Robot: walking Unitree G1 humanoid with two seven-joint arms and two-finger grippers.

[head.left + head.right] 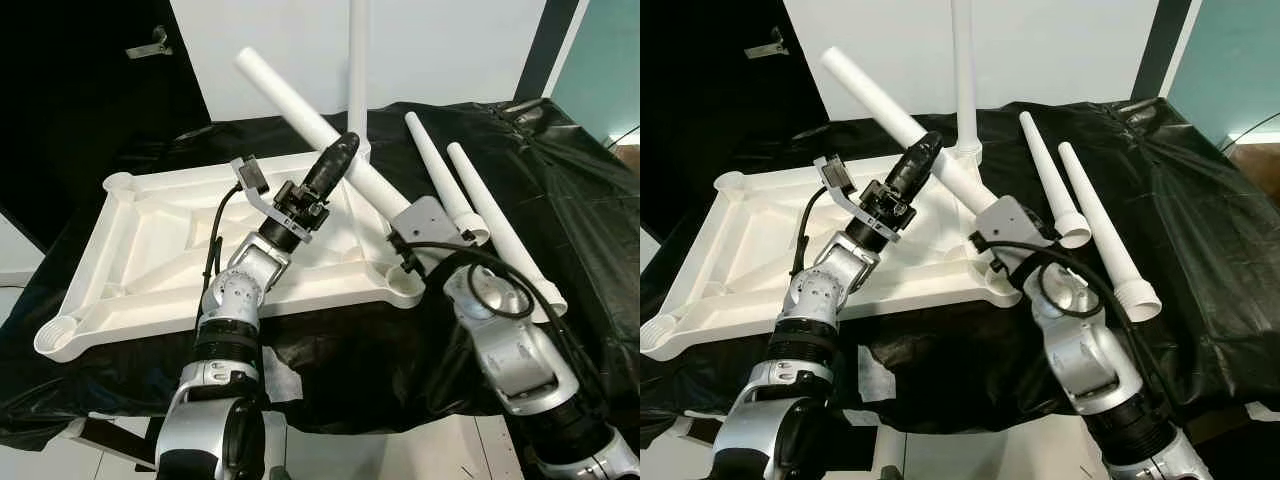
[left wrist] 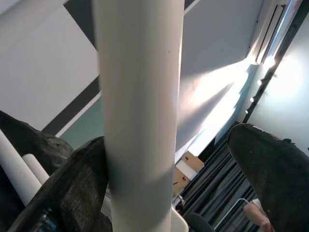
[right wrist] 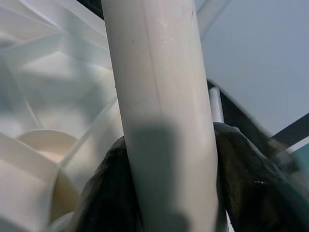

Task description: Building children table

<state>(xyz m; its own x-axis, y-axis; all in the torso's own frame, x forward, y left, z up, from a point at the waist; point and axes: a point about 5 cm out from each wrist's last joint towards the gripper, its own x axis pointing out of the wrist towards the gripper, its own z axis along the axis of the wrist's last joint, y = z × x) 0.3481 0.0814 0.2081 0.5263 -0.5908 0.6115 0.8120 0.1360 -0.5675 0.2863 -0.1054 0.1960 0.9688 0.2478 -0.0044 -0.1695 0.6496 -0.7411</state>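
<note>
Four white table legs are in view around an upturned white tabletop [image 1: 150, 250] that lies underside up on a black cloth [image 1: 560, 180] covering the work surface. One leg [image 1: 358, 60] stands upright in the far corner socket of the tabletop, just behind the robot's left gripper. A second, tilted leg [image 1: 300, 110] slants from upper left down toward the near right corner socket [image 1: 405, 285]; both grippers are on it. The left gripper [image 1: 335, 160] reaches up from the tabletop's middle to the leg's mid-length, and in the left wrist view one black finger [image 2: 72, 188] presses against the white tube [image 2: 140, 111] while the other finger [image 2: 275, 169] stands off with a gap, so the jaws sit fairly wide and only loosely around the leg. The right gripper [image 3: 169, 179] is lower down, near the leg's bottom end just above the corner socket; in the right wrist view its two dark fingers [image 3: 108, 188] close on both sides of the leg [image 3: 159, 96], holding it firmly, with the tabletop's ribbed underside [image 3: 48, 96] close behind. Two more spare legs [image 1: 440, 170] lie side by side on the cloth to the right of the tabletop, wide ends toward the robot, near the right arm [image 1: 510, 350].
</note>
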